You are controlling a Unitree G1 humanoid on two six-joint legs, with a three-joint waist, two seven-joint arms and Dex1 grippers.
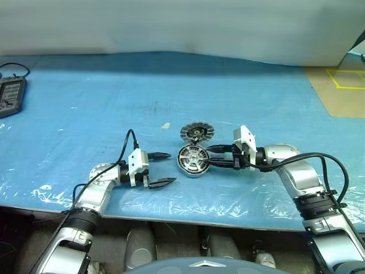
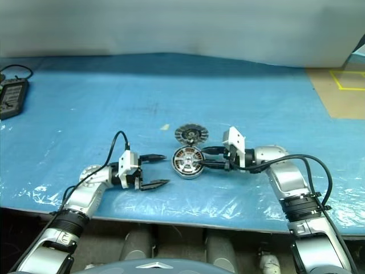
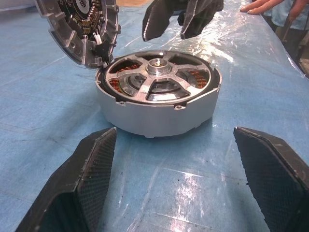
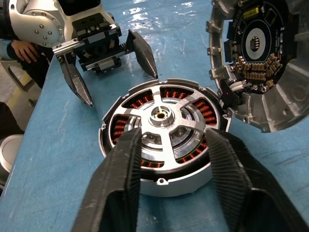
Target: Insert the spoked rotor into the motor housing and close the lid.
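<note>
Spoked rotor (image 4: 164, 118) sitting in motor housing (image 3: 159, 113); lid (image 4: 260, 63) leaning alongside; left gripper (image 1: 162, 169) gaping; right gripper (image 1: 215, 155) parted, held above housing.

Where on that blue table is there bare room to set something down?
The wide blue sheet behind the lid, out to the dark device at the far left edge, lies bare. It is crowded around the motor housing, between the left gripper and right gripper.

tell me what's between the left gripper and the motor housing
Only bare blue table cover between the left gripper and the motor housing, as the left wrist view shows.
</note>
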